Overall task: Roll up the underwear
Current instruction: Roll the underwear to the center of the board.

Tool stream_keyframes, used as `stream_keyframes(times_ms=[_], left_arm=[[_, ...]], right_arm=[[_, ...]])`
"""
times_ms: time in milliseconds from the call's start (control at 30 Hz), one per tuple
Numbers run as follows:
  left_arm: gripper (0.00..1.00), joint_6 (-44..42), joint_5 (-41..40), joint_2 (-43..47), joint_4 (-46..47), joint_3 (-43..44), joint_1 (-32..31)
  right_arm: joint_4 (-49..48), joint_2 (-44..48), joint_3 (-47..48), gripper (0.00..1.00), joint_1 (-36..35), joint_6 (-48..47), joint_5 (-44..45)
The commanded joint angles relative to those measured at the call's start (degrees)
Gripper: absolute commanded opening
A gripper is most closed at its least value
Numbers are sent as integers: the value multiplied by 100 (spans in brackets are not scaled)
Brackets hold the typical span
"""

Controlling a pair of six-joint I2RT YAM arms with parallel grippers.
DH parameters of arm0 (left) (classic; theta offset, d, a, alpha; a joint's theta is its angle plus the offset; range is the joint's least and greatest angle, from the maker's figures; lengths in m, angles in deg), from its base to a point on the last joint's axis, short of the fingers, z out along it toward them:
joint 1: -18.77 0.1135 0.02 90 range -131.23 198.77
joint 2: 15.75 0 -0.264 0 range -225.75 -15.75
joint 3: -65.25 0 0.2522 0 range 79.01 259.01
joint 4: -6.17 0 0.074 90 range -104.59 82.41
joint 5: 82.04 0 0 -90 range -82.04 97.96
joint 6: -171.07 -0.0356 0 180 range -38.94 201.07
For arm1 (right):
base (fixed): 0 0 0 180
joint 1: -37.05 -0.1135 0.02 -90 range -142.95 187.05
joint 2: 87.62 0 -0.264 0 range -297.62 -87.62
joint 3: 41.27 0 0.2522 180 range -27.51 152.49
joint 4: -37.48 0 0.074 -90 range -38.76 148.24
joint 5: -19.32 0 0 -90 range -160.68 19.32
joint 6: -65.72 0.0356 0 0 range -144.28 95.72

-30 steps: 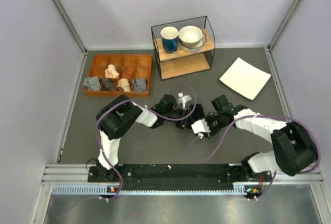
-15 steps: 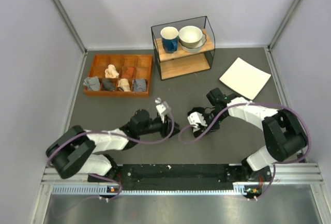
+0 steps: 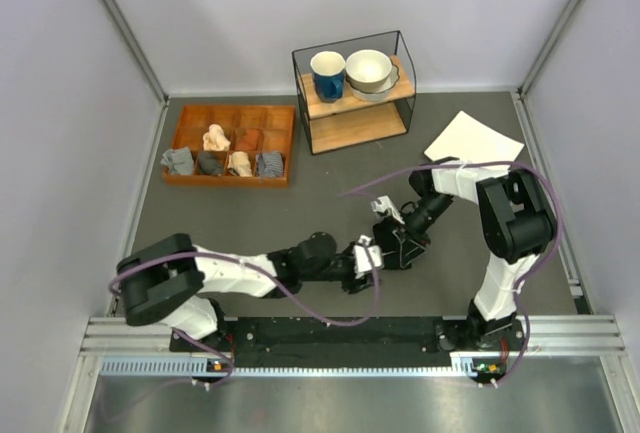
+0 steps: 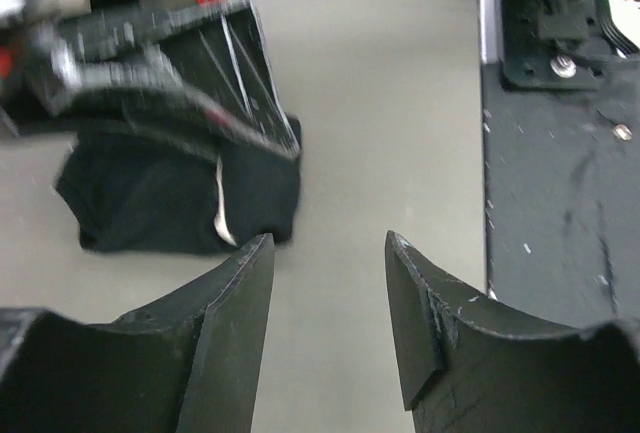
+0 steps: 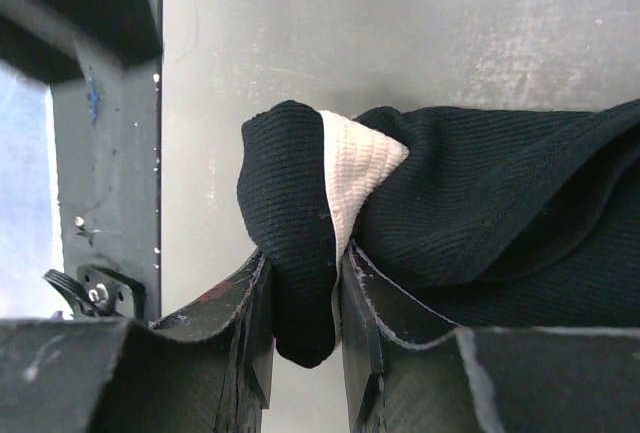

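The underwear [image 5: 470, 203] is a bunched black garment with a cream waistband [image 5: 357, 168], lying on the grey table. My right gripper [image 5: 303, 258] is shut on a fold of it at the waistband end. In the left wrist view the underwear [image 4: 150, 203] lies ahead and to the left, with the right gripper [image 4: 150, 63] on top of it. My left gripper [image 4: 328, 243] is open and empty, a short way from the garment's near corner. In the top view the left gripper [image 3: 368, 253] and right gripper [image 3: 398, 240] sit close together near the table's middle front.
A wooden tray [image 3: 235, 111] holding small rolled garments stands at the back left. A wire shelf [image 3: 352, 88] with a blue cup and bowls is at the back centre. A white plate [image 3: 475, 143] lies at the right. The black base rail [image 4: 560, 153] runs close to my left gripper.
My left arm has moved back slightly toward the base rail, with its gripper beside the right one. My right arm has folded in, its gripper shifting slightly right with the underwear.
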Motion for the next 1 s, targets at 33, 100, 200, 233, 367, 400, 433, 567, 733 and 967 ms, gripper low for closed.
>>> stream_keyframes(times_ms=[33,100,200,233,367,400,433,567,733,967], left_arm=[[54,-978,-530,-795,-907,1267,-152],[54,-1118,-679,-1094,-1066,1480,-152],[55,-1329,-724,-1332,-1233,1753,-152],[55,-1391,-715,-1376,-1312,1901,-161],[55,-1637,-680,-1700,-1892,2245,-152],[55,-1681,-680,-1736,-1945,2280,-161],[55,-1699,-663,-1771,-1972,2333,-152],[54,-1726,-645,-1956,-2130,2483,-161],[38,-1603,-619,-2237,-2480,2807,-100],[8,-1015,804,-2606,-3245,3247,418]], right_arm=[[539,-280,121,23,114,179,-62],[548,-316,139,23,114,171,-54],[548,-369,191,24,131,179,-80],[548,-369,200,24,140,171,-80],[539,-395,244,24,140,153,-89],[556,-395,244,24,140,144,-89],[556,-386,244,24,140,135,-98],[548,-360,227,27,149,100,-141],[530,-281,174,32,167,48,-203],[478,289,218,47,605,39,-352]])
